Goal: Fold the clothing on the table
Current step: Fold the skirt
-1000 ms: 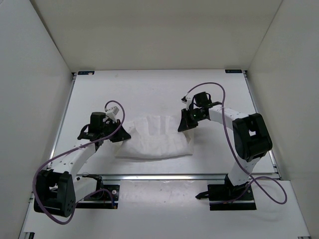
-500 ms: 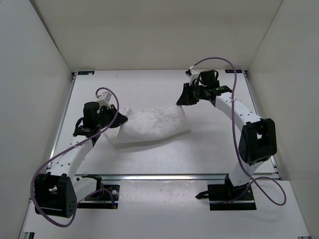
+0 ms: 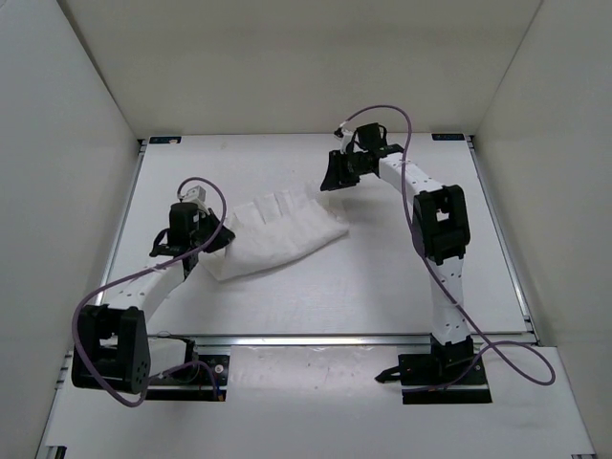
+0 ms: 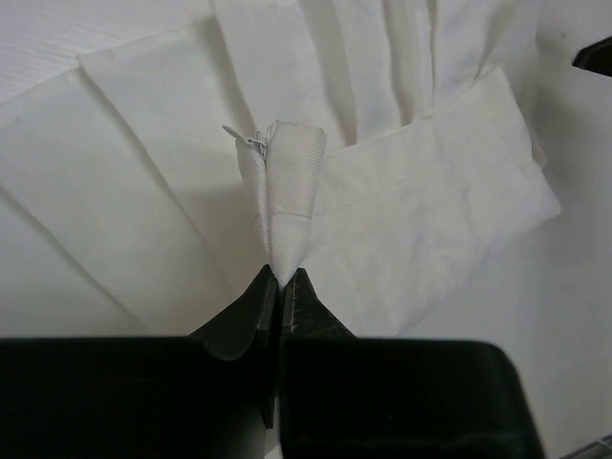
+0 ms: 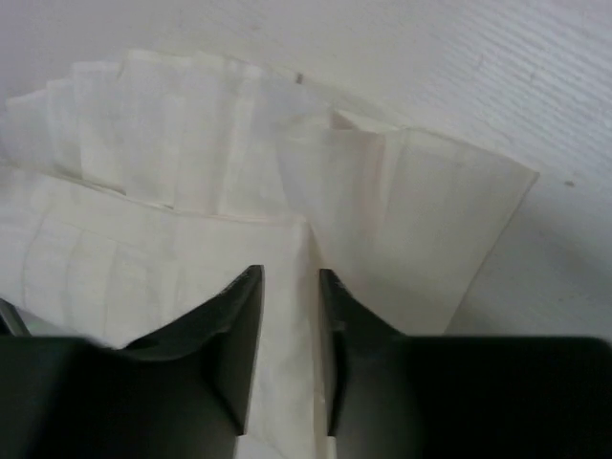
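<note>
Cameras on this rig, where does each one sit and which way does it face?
Top external: above and behind the arms, looking down on the table; both arms show whole, bases at bottom.
Left wrist: on the left wrist, looking along the left gripper, shut on a pinch of the clothing.
Right wrist: on the right wrist, looking past the right gripper, jaws apart, onto the pleats.
Shared: all three views show the clothing.

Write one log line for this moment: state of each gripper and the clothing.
left gripper: shut on clothing | right gripper: open, above clothing | clothing: on table
</note>
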{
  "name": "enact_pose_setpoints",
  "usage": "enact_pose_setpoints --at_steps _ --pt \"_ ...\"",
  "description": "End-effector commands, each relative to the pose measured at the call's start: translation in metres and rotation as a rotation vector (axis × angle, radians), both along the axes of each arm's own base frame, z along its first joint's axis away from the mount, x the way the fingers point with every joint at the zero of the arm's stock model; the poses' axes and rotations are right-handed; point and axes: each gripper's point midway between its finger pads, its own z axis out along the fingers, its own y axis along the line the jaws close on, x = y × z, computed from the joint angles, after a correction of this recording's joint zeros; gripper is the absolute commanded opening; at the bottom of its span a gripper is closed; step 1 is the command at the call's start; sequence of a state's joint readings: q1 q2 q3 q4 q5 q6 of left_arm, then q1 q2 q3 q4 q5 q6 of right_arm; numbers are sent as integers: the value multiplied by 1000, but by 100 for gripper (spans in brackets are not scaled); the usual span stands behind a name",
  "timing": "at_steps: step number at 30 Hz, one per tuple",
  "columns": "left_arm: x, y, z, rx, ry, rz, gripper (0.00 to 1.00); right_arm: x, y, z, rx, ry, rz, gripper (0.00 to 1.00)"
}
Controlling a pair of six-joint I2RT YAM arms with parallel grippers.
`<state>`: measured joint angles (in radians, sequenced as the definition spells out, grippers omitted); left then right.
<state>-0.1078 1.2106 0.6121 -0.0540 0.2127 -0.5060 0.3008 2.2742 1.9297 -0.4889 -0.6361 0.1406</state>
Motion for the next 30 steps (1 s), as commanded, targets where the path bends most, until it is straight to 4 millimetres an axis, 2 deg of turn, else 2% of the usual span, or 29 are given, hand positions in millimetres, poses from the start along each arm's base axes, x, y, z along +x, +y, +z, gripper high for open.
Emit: enact_pose_setpoints --at_steps 1,2,3,5,6,7,9,11,12,13,14,17,19,20,22,23,24,25,26,27,28,30 --pt "-4 16 -19 30 57 107 0 10 -17 10 17 -21 -19 34" --pt "-9 25 -27 17 91 160 0 7 -16 9 31 -9 -5 36" --pt "-13 32 -34 10 115 200 0 12 -19 13 43 -22 -9 47" --pt "-20 34 -38 -13 144 244 0 15 -25 20 45 -33 -29 54" --pt "-25 35 -41 -9 155 256 4 16 -26 26 50 -44 -35 67" --pt "-27 34 -41 -15 160 260 8 16 -24 30 51 -60 -30 74" --pt "-26 37 -35 -24 141 282 15 8 -26 38 70 -53 -21 75" --pt "-33 38 -38 -21 170 290 56 -4 -21 45 82 -67 9 75" --pt "-37 38 -40 -10 185 285 67 -12 -19 40 71 -55 16 76" --pt "-39 40 -39 -3 181 299 88 -17 -19 34 63 -46 24 75" --pt "-41 42 -41 7 188 302 98 -25 -14 29 60 -27 38 74" --pt "-40 45 -28 13 158 306 99 -41 -7 24 16 -23 51 72" --pt "-36 43 -17 27 122 280 99 -54 -2 20 1 -14 63 71" --pt "-29 46 -5 47 79 283 99 -53 -5 16 -18 -17 53 71" --pt "-22 43 11 70 28 255 93 -62 -9 8 -37 8 54 71" --pt "-18 38 21 80 -2 214 82 -64 -13 3 -47 19 38 71" --pt "-15 33 27 88 -22 187 64 -64 -17 3 -57 12 26 71" --pt "-14 31 29 98 -33 163 40 -70 -20 -3 -65 33 22 71" --pt "-13 21 32 88 -37 119 30 -67 -28 -6 -76 35 -4 71" --pt "-13 13 33 78 -35 84 12 -71 -32 -12 -97 58 -17 71" --pt "-15 9 30 80 -31 58 0 -73 -32 -15 -104 63 -16 71" --pt "-16 -8 34 61 -49 -18 0 -75 -41 -22 -129 75 -35 71"
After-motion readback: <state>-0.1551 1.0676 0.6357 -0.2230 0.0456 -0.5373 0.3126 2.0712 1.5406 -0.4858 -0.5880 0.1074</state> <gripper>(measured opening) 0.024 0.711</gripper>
